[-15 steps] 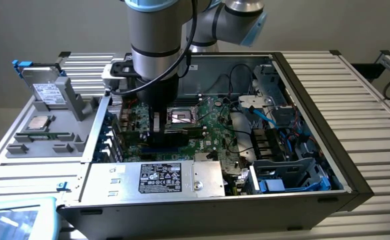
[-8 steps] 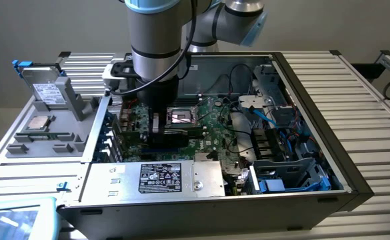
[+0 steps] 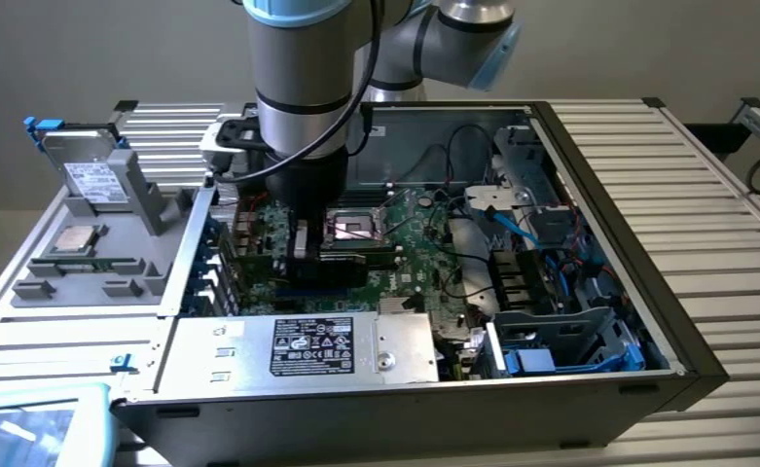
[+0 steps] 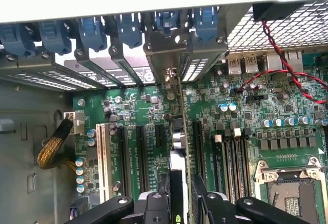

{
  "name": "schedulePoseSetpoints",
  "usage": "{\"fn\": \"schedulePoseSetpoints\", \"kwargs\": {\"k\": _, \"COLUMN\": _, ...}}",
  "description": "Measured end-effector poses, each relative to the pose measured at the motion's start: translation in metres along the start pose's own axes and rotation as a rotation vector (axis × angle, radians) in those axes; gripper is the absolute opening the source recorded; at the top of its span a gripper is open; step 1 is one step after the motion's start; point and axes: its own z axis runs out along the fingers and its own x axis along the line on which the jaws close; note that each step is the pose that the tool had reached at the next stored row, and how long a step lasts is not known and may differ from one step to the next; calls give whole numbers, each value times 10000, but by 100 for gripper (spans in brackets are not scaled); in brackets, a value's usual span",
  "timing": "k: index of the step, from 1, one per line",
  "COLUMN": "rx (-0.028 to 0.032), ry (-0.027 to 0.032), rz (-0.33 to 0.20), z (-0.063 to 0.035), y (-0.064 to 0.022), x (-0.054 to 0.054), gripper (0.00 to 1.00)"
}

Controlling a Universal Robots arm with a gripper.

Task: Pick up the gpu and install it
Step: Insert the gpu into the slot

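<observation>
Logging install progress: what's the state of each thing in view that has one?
gripper: shut on the gpu.
gpu: held edge-on, standing upright at the motherboard expansion slots; seating unclear.
computer case: open, side panel off.
CPU socket: appears empty, no cooler fitted.

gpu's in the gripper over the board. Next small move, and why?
Probably a short, straight press down toward the motherboard. In the wrist view the gpu stands edge-on, clamped in the gripper, in line with the expansion slots, its bracket at the case's rear openings. Whether its edge is fully seated cannot be told, so press gently.
</observation>
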Motion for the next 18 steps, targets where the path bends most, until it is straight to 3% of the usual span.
{"fn": "schedulePoseSetpoints", "kwargs": {"k": 5, "rx": 0, "ry": 29, "rz": -430, "z": 0, "y": -1, "x": 3, "gripper": 28}}
{"fn": "schedulePoseSetpoints", "kwargs": {"k": 11, "rx": -82, "ry": 41, "rz": -501, "z": -6, "y": -25, "x": 1, "gripper": 28}}
{"fn": "schedulePoseSetpoints", "kwargs": {"k": 18, "rx": -88, "ry": 44, "rz": -501, "z": -41, "y": -25, "x": 0, "gripper": 28}}
